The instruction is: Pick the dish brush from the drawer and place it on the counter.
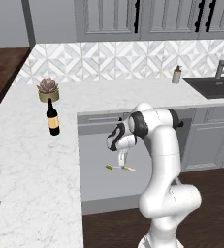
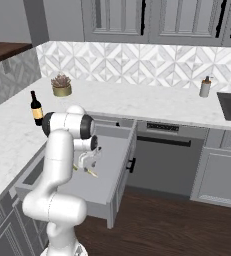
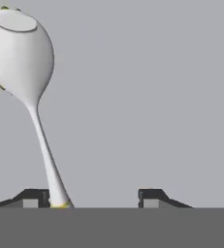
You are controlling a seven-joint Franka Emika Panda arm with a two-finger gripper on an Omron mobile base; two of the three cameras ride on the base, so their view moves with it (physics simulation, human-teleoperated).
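Observation:
The drawer [image 1: 98,160] stands pulled out from under the white marble counter [image 1: 31,155], and its grey front with a black bar handle [image 2: 124,165] faces right in the right base view. The dish brush [image 1: 119,168] lies on the drawer floor, a thin white stick [image 2: 88,171] with a white head [image 3: 21,53] and yellow-green bristles. My gripper [image 1: 120,161] points down just above the brush [image 2: 87,161]. In the hand view the gripper [image 3: 94,197] is open, and the brush's thin stem runs down beside the left fingertip [image 3: 35,196], inside the gap.
A dark wine bottle [image 1: 53,117] stands on the counter left of the drawer, with a potted succulent [image 1: 48,90] behind it. A soap dispenser [image 1: 176,75] and the sink [image 1: 215,87] lie far right. A dishwasher front [image 2: 162,155] is beside the drawer.

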